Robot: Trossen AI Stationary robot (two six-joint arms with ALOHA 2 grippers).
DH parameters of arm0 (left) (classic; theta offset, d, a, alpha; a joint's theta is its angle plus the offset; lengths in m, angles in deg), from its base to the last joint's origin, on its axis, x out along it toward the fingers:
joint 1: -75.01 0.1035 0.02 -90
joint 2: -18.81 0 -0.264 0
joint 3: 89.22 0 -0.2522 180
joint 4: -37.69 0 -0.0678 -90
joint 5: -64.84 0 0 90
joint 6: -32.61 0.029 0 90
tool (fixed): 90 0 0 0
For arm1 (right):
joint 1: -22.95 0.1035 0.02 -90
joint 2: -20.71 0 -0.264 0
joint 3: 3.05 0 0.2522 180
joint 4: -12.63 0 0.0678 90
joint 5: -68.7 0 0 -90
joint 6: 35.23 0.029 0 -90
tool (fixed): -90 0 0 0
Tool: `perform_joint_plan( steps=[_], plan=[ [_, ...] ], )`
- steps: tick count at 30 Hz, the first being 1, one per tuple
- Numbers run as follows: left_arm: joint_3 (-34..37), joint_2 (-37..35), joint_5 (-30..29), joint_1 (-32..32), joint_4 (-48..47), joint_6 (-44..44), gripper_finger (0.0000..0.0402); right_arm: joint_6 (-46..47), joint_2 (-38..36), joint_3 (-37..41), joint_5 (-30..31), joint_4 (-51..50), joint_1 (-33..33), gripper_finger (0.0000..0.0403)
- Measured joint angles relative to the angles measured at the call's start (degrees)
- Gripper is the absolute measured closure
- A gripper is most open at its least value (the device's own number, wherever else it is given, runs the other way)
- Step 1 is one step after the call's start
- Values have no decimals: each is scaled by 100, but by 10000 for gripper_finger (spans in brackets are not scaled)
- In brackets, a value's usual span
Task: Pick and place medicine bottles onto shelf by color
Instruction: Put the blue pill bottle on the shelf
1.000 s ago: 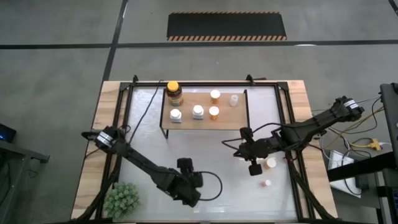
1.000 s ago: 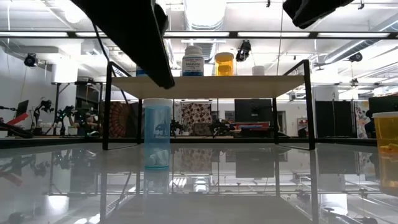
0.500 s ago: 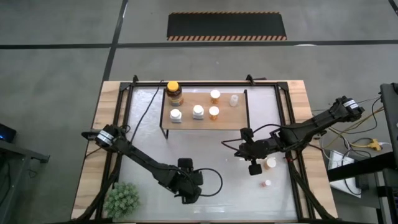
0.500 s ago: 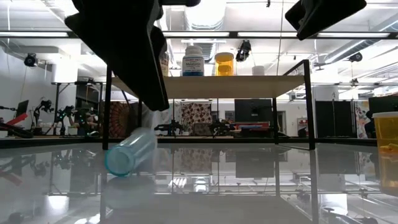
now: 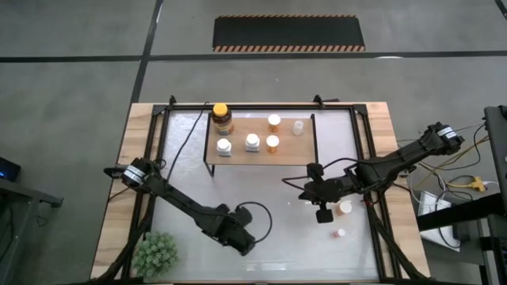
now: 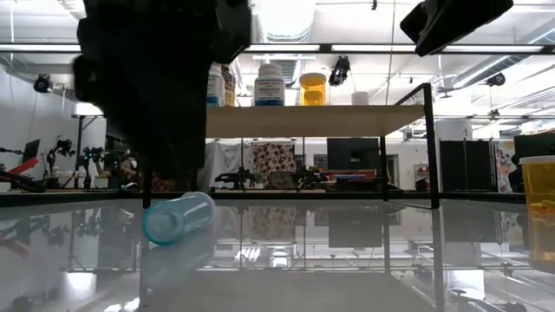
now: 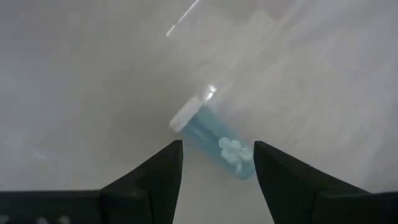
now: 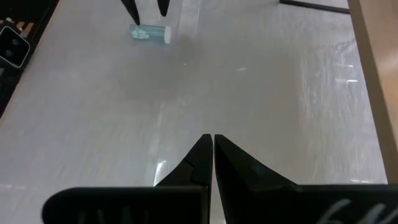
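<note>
A blue see-through medicine bottle (image 7: pixel 214 140) with a white cap lies on its side on the glossy table top, also seen in the low view (image 6: pixel 178 217). My left gripper (image 7: pixel 217 163) hangs open just above it, pointing steeply down, a finger on either side of the bottle's bottom end. From above, the left gripper (image 5: pixel 238 237) hides the bottle. The shelf (image 5: pixel 293 146) at the far middle carries an amber jar (image 5: pixel 222 117), white bottles and orange bottles. My right gripper (image 5: pixel 323 212) hovers shut over the table's right half, holding nothing.
An orange bottle with a pale cap (image 5: pixel 344 207) and a tiny pale one (image 5: pixel 341 233) stand on the table close to my right gripper. A green plant (image 5: pixel 154 253) sits at the near left corner. Black frame rails run along the table's sides.
The blue bottle stood upright a second ago. It has tipped over and now lies on its side on the table. My left gripper has rolled about its own axis and sunk a little over the bottle.
</note>
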Motion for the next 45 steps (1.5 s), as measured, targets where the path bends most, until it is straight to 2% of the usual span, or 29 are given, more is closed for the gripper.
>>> perform_joint_plan(
  steps=[3,10,22,25,28,31,35,41,45],
  plan=[
    [102,0,73,4,255,-842,221,-11,-2,0,-2,4,0,394],
    [270,24,-133,15,445,-1514,221,-53,-2,0,-64,-4,0,394],
    [1052,22,-299,13,1595,-1705,223,-141,-2,0,-63,3,0,394],
    [1102,15,-299,13,1618,-1697,239,-141,-2,0,-63,22,0,394],
    [1116,15,-387,11,1583,-1521,273,-141,-2,0,-63,36,0,394],
    [1122,10,-575,2,1581,-1159,320,-167,-7,91,-63,363,0,394],
    [1144,-116,-1046,13,1473,-409,364,-460,-7,534,-63,1735,0,394],
    [1138,-671,-2027,9,1720,1799,358,-520,-7,1474,-63,4462,0,388],
    [1138,-1060,-2840,7,2464,3607,349,-506,-7,1792,-63,5531,0,351]
  ],
)
